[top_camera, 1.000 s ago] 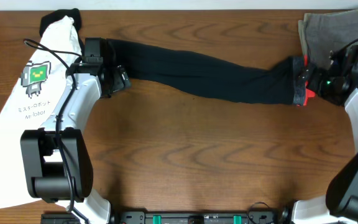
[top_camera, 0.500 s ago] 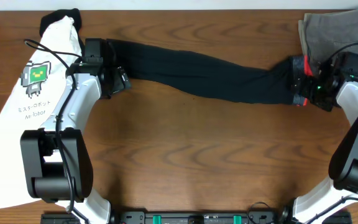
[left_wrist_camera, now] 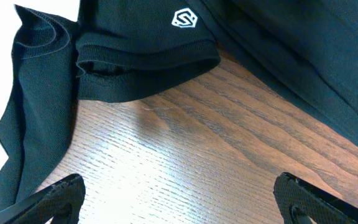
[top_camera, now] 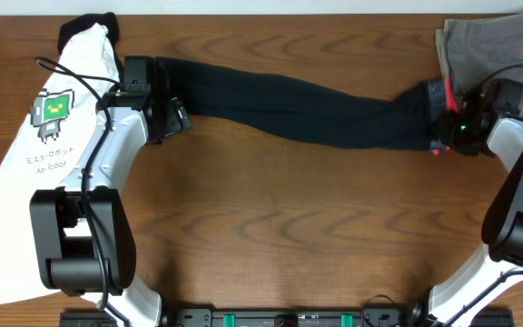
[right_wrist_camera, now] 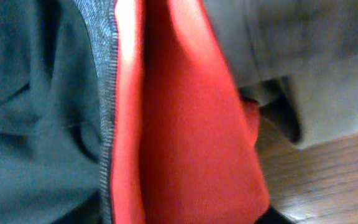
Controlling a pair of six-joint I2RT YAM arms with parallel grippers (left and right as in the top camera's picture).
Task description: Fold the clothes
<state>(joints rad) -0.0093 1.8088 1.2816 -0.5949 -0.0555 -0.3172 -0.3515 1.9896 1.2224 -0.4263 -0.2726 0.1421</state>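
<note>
**Right pincer pressed in at the waistband, left one wide by the cuff**

Since a second ago my right gripper (top_camera: 445, 130) has come down onto the waist end of the trousers (top_camera: 307, 113), and my right arm has swung further into the overhead view. Less of the coral edge shows from above now. My left gripper (top_camera: 176, 115) has not moved, and the trousers lie as they did: stretched across the far half of the table (top_camera: 289, 236), cuffs to the left, waist to the right.

My left fingers (left_wrist_camera: 61, 194) stand wide apart over bare wood, holding nothing, just short of a leg cuff (left_wrist_camera: 148, 59). My right pincer is still closing on the cloth; its camera sees mostly fabric.

The cuff bears a small white hexagonal emblem (left_wrist_camera: 184, 18) with an S-like shape. The white T-shirt (top_camera: 25, 200) on the left carries a green robot print (top_camera: 51, 109) above a line of Japanese characters and a line starting "Mr."; the rest is too small to read.

The trousers are soft black knit with ribbed cuffs. The waistband (right_wrist_camera: 107, 93) is speckled grey, its coral edge (right_wrist_camera: 185, 124) smooth. Folded grey-olive trousers (top_camera: 484, 45) lie just beyond it, on grained brown wood.
</note>
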